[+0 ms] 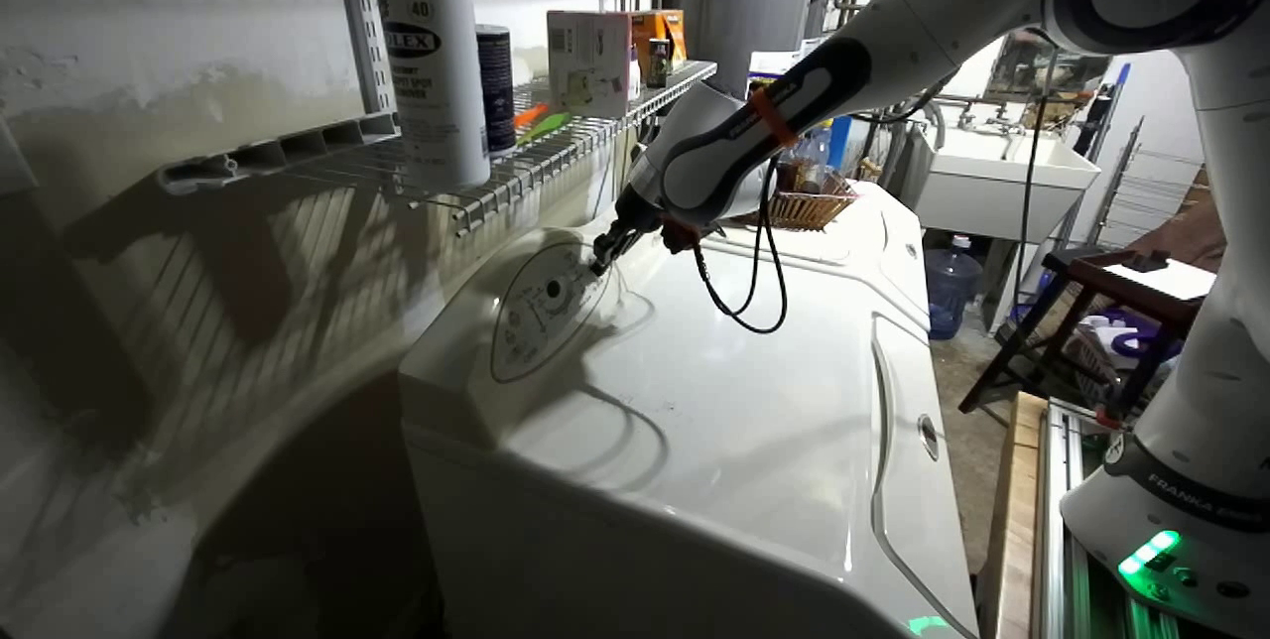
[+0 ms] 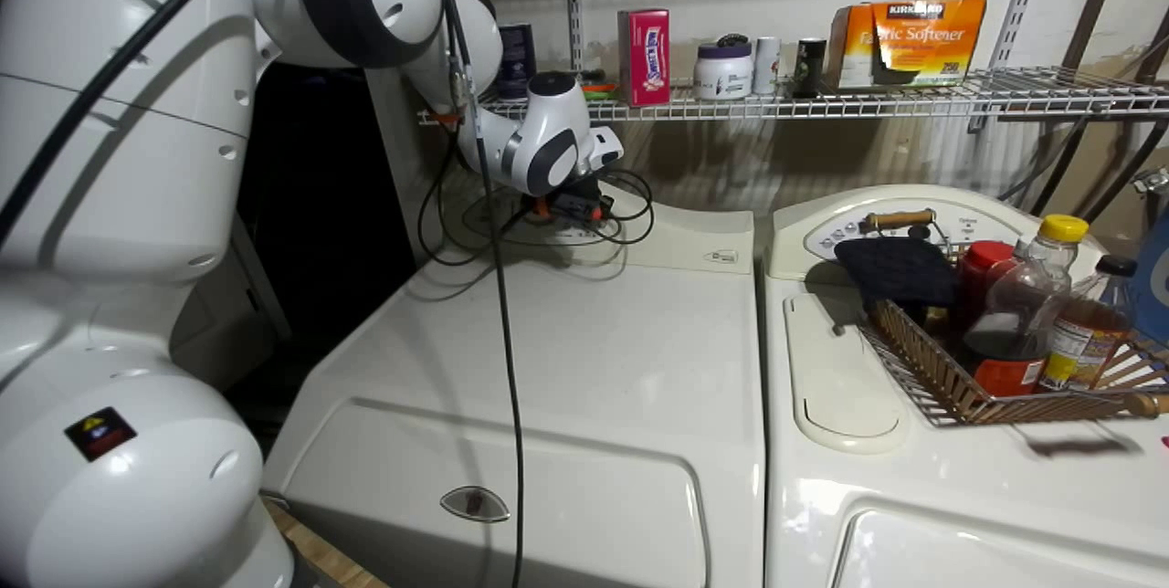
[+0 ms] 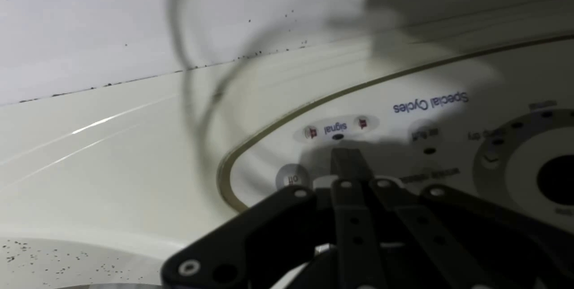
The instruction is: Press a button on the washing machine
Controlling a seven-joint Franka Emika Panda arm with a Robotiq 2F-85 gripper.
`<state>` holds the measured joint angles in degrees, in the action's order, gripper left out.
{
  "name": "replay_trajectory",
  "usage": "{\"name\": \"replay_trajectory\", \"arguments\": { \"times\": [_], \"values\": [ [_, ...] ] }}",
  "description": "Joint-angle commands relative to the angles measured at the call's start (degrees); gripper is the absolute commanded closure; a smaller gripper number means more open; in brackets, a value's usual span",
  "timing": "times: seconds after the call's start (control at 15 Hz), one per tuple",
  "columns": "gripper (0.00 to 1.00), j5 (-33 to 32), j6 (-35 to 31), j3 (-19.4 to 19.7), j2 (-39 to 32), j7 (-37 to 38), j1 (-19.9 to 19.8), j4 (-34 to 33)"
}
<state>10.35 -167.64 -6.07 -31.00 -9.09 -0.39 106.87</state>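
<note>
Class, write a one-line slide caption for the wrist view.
Shut pincer at the control panel of the dryer, close to the "off" button, the lettering upside down.

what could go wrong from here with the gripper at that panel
The shut gripper sits near both the off button and the signal control, so slight drift might press the wrong one. It hides part of the control panel in the wrist view, so aim could be misjudged. The hanging cable loop might snag.
</note>
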Motion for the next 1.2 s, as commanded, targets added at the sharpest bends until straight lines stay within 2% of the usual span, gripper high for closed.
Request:
{"name": "replay_trajectory", "arguments": {
  "times": [0.0,0.4,0.73,1.13],
  "values": [
    [1.00,-2.4,-1.5,0.5,-1.6,2.7,0.7,-2.0],
    [1.00,-4.8,-1.1,2.1,-0.4,4.4,1.8,-1.3],
    [1.00,-8.2,-2.3,2.3,-1.5,2.3,1.7,-2.6],
    [1.00,-8.9,-2.5,0.3,-3.6,-0.7,-0.2,-4.6]
  ]
}}
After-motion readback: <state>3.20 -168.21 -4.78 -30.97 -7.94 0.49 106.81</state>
